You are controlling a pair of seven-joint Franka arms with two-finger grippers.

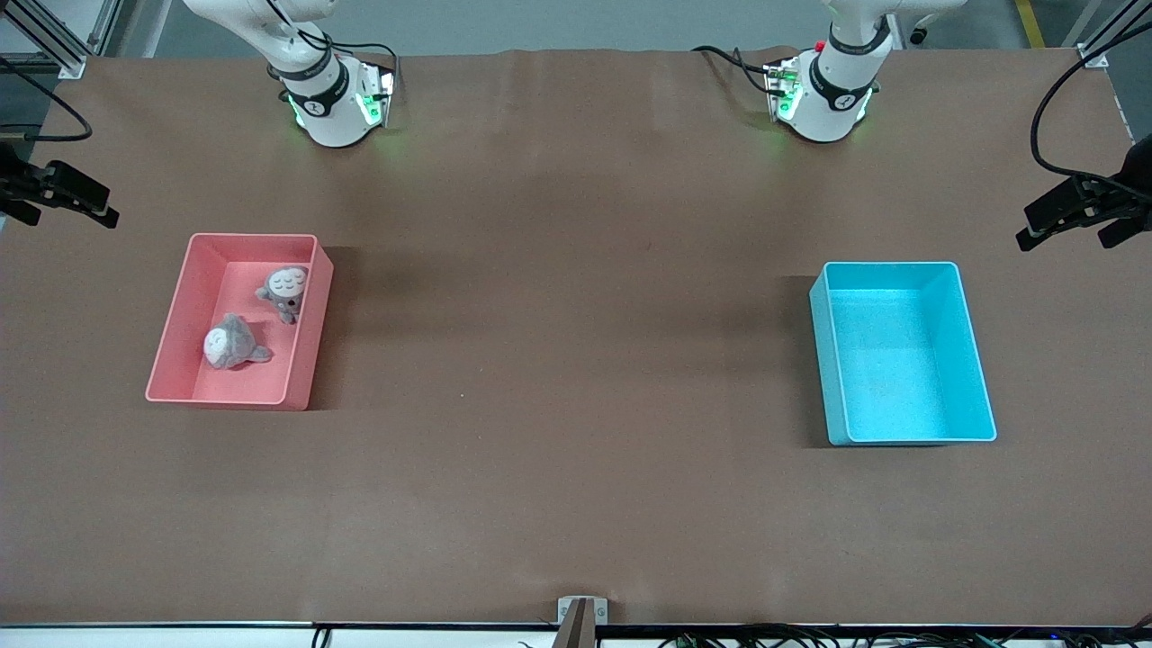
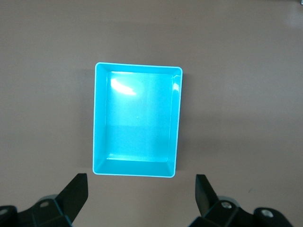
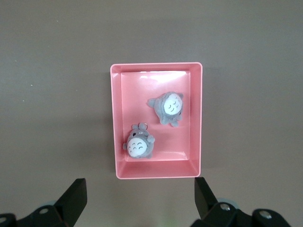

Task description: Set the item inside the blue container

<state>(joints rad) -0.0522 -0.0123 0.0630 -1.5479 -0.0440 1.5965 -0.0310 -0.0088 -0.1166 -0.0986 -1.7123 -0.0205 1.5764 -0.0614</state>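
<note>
You've got the left pincer [image 2: 139, 198] hanging wide open high over the empty blue container [image 2: 99, 118], while your right pincer [image 3: 139, 198], also spread open, hangs above the pink bin [image 3: 116, 123] holding two grey plush toys [image 3: 169, 108] on the worktop [image 1: 576, 360].
</note>
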